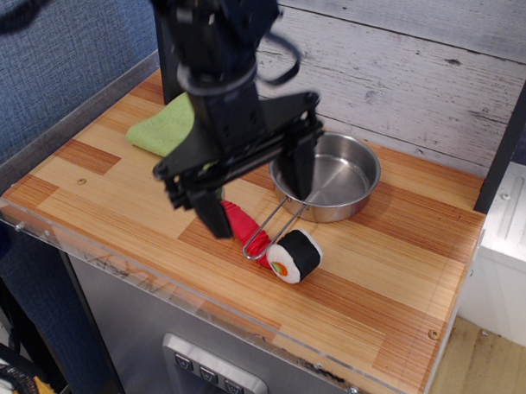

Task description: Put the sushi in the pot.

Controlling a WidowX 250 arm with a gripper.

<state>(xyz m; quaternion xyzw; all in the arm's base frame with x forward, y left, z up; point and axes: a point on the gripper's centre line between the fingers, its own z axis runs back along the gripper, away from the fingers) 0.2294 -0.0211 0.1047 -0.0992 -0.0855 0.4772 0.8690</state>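
Observation:
The sushi, a black roll with a white end and orange-and-green centre, lies on the wooden table near the front, at the tip of the pot's wire handle. The pot is a shallow steel pan at the back middle, with nothing showing in the part I can see. My gripper is open and empty, its two black fingers spread wide above the red-handled spoon, up and left of the sushi. One finger hangs over the pot's left rim.
A green folded cloth lies at the back left, partly hidden by my arm. The spoon's bowl is hidden behind the gripper. A clear plastic lip runs along the table's front edge. A grey wooden wall stands behind.

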